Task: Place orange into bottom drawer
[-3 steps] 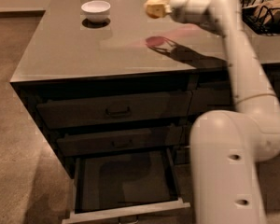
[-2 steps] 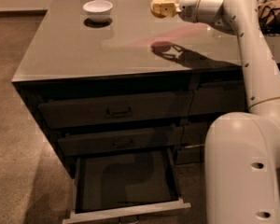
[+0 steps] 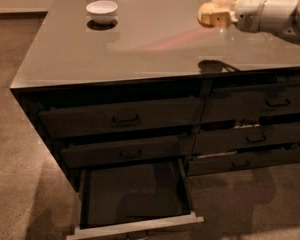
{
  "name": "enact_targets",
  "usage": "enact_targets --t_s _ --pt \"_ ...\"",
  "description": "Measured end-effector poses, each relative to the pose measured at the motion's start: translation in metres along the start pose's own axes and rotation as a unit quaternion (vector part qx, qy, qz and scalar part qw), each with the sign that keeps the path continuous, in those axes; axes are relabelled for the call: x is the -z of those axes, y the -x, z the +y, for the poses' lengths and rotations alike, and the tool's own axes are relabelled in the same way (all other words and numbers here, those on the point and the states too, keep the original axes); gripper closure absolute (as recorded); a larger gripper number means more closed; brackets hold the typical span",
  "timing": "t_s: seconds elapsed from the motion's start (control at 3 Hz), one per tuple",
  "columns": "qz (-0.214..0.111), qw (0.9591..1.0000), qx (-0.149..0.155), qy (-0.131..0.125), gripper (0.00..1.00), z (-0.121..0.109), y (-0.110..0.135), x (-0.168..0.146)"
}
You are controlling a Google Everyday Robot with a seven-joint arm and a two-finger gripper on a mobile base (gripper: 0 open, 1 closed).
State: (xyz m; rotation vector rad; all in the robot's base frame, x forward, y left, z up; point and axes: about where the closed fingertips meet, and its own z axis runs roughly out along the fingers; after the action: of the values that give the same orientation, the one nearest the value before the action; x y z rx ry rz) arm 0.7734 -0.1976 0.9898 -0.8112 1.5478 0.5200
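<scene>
My gripper [image 3: 213, 14] hangs above the right part of the grey counter top [image 3: 140, 49], at the end of the white arm [image 3: 270, 11] that reaches in from the right. Its shadow [image 3: 215, 66] falls near the counter's front edge. The orange shows at the gripper's tip; it is held in the fingers. The bottom drawer [image 3: 135, 194] is pulled open at the lower left of the cabinet. Its dark floor is bare and its paler front rim [image 3: 135, 227] faces me. The gripper is well above and to the right of it.
A white bowl [image 3: 102, 10] stands at the back left of the counter. Shut dark drawer fronts with bar handles [image 3: 125, 119] fill the cabinet face, in a left and a right stack [image 3: 255, 134]. Brown floor [image 3: 15, 174] lies to the left and in front.
The gripper has moved to the right over the counter, and its shadow has slid toward the front edge. The bowl and the open drawer have not moved.
</scene>
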Motion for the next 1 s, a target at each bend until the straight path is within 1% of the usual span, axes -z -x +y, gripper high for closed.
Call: enact_targets --t_s 0.33,0.67,1.0 --pt "-0.009 0.9988 0.011 -0.046 1.00 0.006 0.001 0.061" --pt "0.003 0.9981 -0.012 -0.061 1.00 0.010 -0.034 0.088" --pt "0.003 0.9981 -0.012 -0.061 1.00 0.011 -0.034 0.088"
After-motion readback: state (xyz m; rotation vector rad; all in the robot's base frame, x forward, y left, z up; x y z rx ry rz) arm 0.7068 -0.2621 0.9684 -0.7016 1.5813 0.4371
